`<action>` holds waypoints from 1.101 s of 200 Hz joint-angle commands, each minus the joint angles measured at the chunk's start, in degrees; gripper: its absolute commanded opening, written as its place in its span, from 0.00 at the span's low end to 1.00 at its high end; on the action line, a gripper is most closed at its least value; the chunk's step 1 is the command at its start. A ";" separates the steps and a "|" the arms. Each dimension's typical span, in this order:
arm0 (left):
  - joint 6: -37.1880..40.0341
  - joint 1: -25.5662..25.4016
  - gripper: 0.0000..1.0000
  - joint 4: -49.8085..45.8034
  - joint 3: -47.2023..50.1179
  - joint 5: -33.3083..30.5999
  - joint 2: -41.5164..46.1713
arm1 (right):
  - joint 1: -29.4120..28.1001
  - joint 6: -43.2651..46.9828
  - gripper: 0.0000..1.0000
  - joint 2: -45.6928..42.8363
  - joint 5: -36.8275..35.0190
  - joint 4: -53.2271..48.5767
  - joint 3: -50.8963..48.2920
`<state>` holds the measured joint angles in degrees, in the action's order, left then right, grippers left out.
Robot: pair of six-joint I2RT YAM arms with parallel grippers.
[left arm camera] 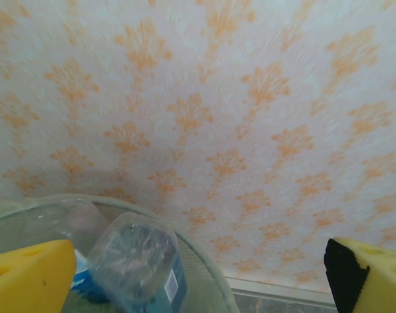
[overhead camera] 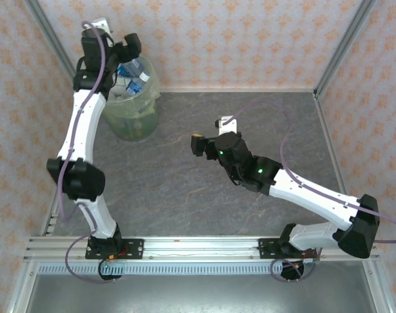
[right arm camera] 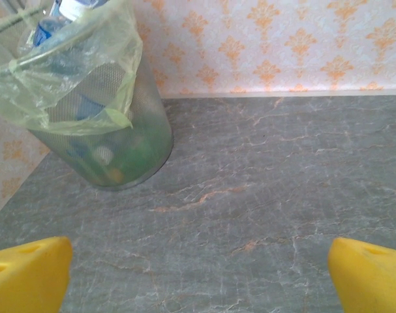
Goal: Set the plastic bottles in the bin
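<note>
Bin [overhead camera: 134, 111]: far left of table [overhead camera: 250, 189], bottles [overhead camera: 137, 73] heaped inside up to the rim.
Left gripper [left arm camera: 198, 280]: above the bin, jaws wide, gripping nothing; one clear bottle [left arm camera: 136, 261] lies just below, beside one finger [left arm camera: 28, 274].
Right gripper [overhead camera: 211, 134]: mid-table, jaws wide, empty, well apart from the bin.

A dark grey, stone-veined tabletop [overhead camera: 184, 189] fills the floor of a booth. Cream wallpapered walls with an orange floral motif [overhead camera: 250, 39] enclose three sides. Silver metal corner posts [overhead camera: 341, 49] lean inward. A ribbed aluminium rail [overhead camera: 198, 246] spans the near edge.
</note>
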<state>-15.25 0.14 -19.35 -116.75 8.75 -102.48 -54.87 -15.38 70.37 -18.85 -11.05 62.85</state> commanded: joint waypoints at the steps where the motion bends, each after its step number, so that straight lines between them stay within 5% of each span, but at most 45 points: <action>1: -3.75 0.31 0.99 6.17 8.55 -1.65 10.49 | 1.01 0.74 1.00 -2.34 -4.31 1.37 -1.18; 68: -8.06 -0.62 0.99 16.94 44.82 -8.06 38.76 | 5.32 0.81 1.00 -7.82 -13.07 4.22 -6.76; 141: -9.42 -0.93 0.99 10.75 77.77 -17.11 61.16 | 14.34 7.00 1.00 -13.19 -24.41 16.45 -21.92; 184: -6.35 -0.93 0.99 19.87 93.37 -23.59 68.40 | 23.79 9.45 1.00 -13.69 -24.79 24.59 -31.54; 220: -1.64 -0.93 0.99 34.15 100.65 -30.71 63.68 | 31.94 10.93 1.00 -11.91 -22.35 35.30 -39.10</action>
<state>-20.91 -0.38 1.15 -18.76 -15.16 -35.94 -27.09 -6.11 57.74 -40.71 14.28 27.31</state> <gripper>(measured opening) 0.991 0.998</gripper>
